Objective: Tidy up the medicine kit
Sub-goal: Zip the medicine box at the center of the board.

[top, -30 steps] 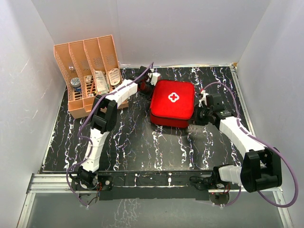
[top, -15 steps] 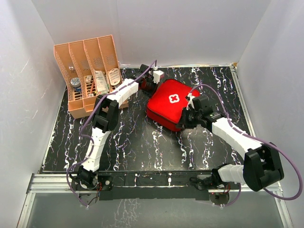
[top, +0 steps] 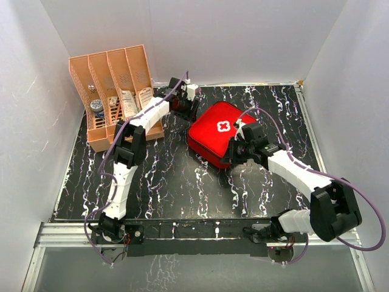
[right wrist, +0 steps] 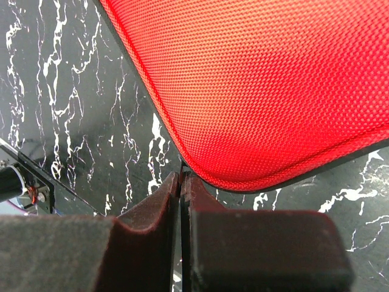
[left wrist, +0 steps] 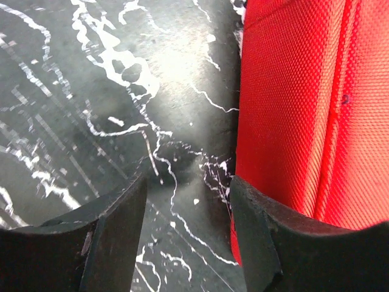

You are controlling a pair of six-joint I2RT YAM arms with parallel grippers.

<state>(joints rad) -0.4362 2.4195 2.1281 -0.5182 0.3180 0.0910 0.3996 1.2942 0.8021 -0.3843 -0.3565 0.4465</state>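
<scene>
The red medicine kit [top: 216, 131] lies closed on the black marbled table, turned at an angle, its white cross facing up. My left gripper [top: 189, 112] stands open at the kit's far left corner. In the left wrist view the gap of this gripper [left wrist: 188, 188] holds only table, and its right finger sits against the kit's red side [left wrist: 298, 91]. My right gripper [top: 232, 157] is at the kit's near corner. Seen from the right wrist, that gripper [right wrist: 181, 176] is shut on a thin dark tab at the zip edge of the kit [right wrist: 267, 79].
An orange slotted rack [top: 112, 91] with small packets and a tin stands at the table's far left, close behind the left arm. White walls close in the table [top: 182, 182] on three sides. A metal rail runs along the near edge.
The kit has swung clockwise. My right gripper moved left along its near edge, still shut. My left gripper, shut at the kit's far corner before, has opened.
</scene>
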